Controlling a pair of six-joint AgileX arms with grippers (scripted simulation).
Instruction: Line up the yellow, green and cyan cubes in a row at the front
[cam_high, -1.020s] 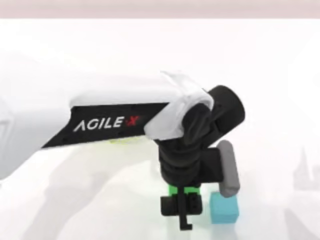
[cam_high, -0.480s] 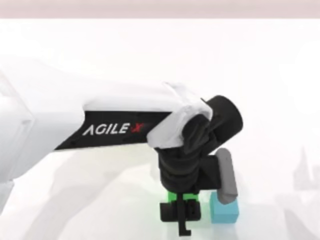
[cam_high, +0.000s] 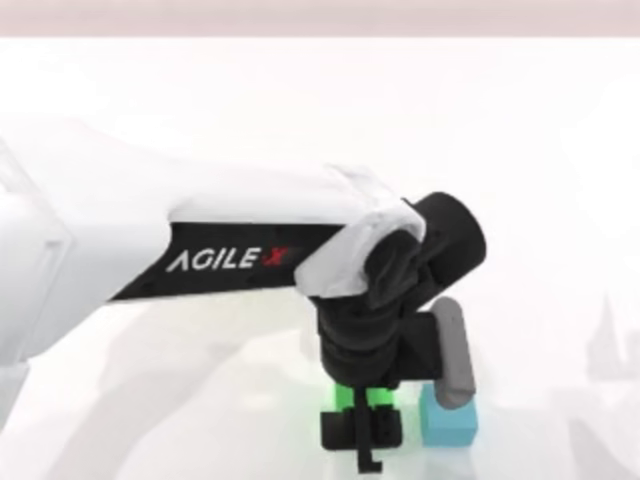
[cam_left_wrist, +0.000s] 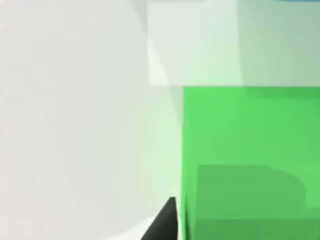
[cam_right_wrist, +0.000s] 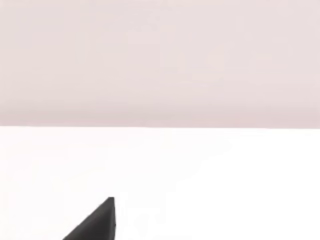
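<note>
1. Reaching across from the left, the left arm is placed at the table's (cam_high: 560, 150) front centre, with the left gripper (cam_high: 362, 432) pointed down over the green cube (cam_high: 352, 397).
2. Green cube is seen just left of the cyan cube (cam_high: 450, 425); touching or not cannot be told.
3. Left wrist view shows the green cube at lower right; whether the fingers are open or clamped cannot be told.
4. Yellow cube is not seen.
5. Right gripper is only glimpsed as a dark tip (cam_right_wrist: 97, 222) in its wrist view, over bare table; finger state cannot be told.
</note>
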